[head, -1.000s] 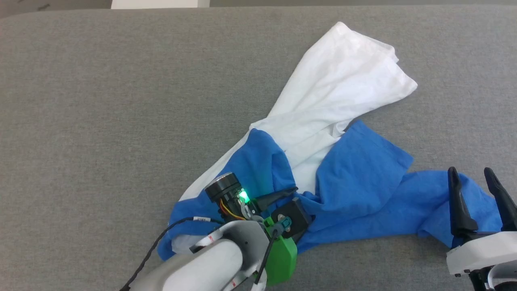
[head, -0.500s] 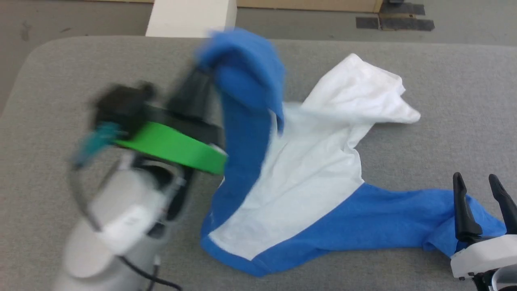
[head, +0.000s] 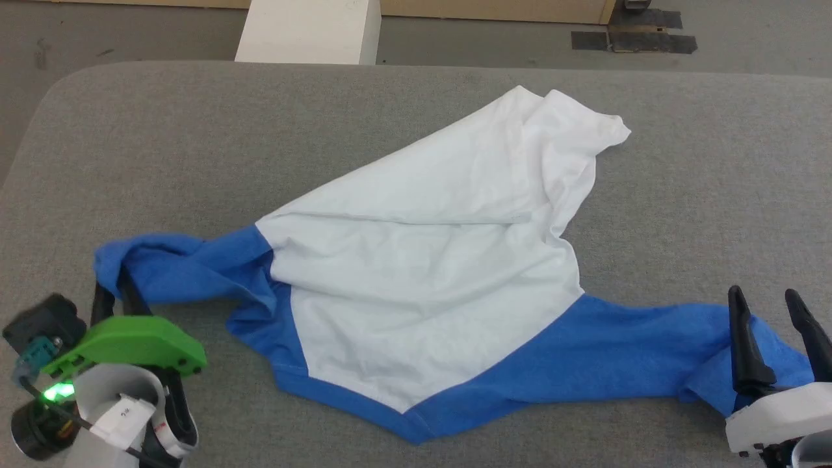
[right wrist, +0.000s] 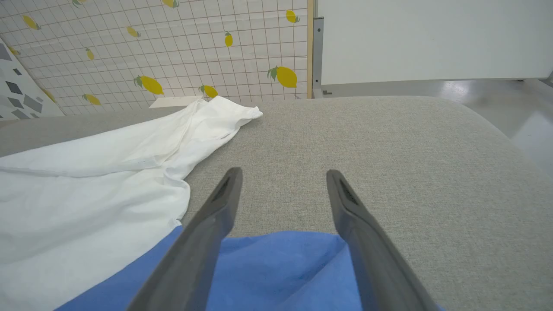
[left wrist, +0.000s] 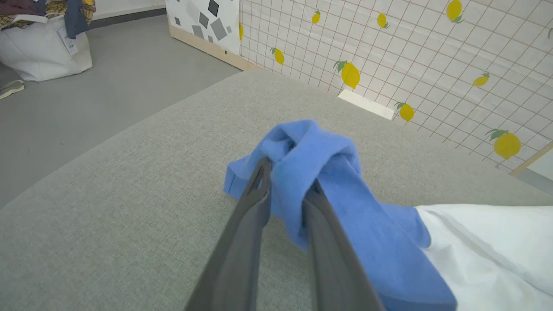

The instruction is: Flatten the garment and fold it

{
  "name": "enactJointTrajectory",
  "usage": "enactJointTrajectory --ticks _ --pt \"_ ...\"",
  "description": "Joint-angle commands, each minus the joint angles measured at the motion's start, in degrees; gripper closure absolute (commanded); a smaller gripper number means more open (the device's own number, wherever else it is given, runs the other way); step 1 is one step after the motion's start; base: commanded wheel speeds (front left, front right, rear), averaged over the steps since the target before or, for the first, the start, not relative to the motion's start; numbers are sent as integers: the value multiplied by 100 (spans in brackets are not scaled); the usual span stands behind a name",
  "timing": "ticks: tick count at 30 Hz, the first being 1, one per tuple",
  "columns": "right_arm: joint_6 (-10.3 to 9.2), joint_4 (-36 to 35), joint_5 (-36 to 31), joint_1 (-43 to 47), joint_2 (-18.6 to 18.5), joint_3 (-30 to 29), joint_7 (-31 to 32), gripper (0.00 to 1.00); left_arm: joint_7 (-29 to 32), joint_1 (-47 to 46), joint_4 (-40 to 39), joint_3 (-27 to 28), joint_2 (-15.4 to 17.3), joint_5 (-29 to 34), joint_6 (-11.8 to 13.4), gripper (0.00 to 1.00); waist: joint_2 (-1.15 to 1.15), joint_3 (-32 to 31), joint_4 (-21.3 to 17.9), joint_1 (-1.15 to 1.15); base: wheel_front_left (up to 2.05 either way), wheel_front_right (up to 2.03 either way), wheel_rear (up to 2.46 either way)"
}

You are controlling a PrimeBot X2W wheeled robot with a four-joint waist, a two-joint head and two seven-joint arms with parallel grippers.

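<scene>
The garment (head: 422, 273) lies spread across the grey table (head: 162, 130), its white body in the middle and wrinkled toward the far right. One blue sleeve (head: 175, 266) stretches left to my left gripper (head: 110, 289), which is near the front left corner. In the left wrist view the left gripper (left wrist: 288, 172) is shut on the bunched cuff (left wrist: 311, 147), with cloth draped over both fingers. The other blue sleeve (head: 650, 344) runs right, and its end lies under my right gripper (head: 764, 296). That right gripper (right wrist: 284, 173) stands open above the blue cloth (right wrist: 276, 259), holding nothing.
A white block (head: 305, 29) stands past the table's far edge, with black tape (head: 634, 39) on the floor beyond. A lemon-patterned wall panel (left wrist: 389, 52) and a white bag (left wrist: 43, 47) are off the table. Rounded table corners are at the far edge.
My left gripper shut on the blue sleeve, lifted it high and carried it left, so the sleeve now lies stretched out and the white body is opened up. The right gripper stayed put.
</scene>
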Motion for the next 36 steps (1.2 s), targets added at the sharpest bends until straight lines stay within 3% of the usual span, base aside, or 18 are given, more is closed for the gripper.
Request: enactJointTrajectory --ticks 1,3,10,17,21,26,29,36 --pt "-9 24 24 20 4 -3 16 0 2 159 118 0 -67 -132 -14 51 0 15 -10 0 0 0 0" --pt "-9 43 23 18 4 -3 29 0 -31 267 289 14 -184 -296 -130 0 0 13 5 0 0 0 0" --pt "-9 51 -9 40 4 -19 93 0 -723 140 0 -67 -246 -366 -997 0 0 -136 105 0 0 0 0" --pt "-9 0 -35 158 4 45 158 0 -985 262 -1418 -515 -67 770 -1650 0 0 -347 178 0 0 0 0" --pt "-9 -134 -163 186 4 107 342 0 -991 660 -1869 -752 -290 1525 -1754 0 0 -364 180 0 0 0 0" --pt "-9 -325 -393 255 -14 40 789 0 -992 1229 -1759 -894 -651 1977 -1842 0 0 -308 186 0 0 0 0" --pt "-9 -374 -472 380 -154 -261 1324 0 -993 1392 -1586 -941 -892 2192 -1985 0 0 -157 228 0 0 0 0" --pt "-9 -101 -489 664 -253 -577 2491 0 -993 1206 -1364 -849 -1117 2413 -2316 0 0 102 337 0 0 0 0"
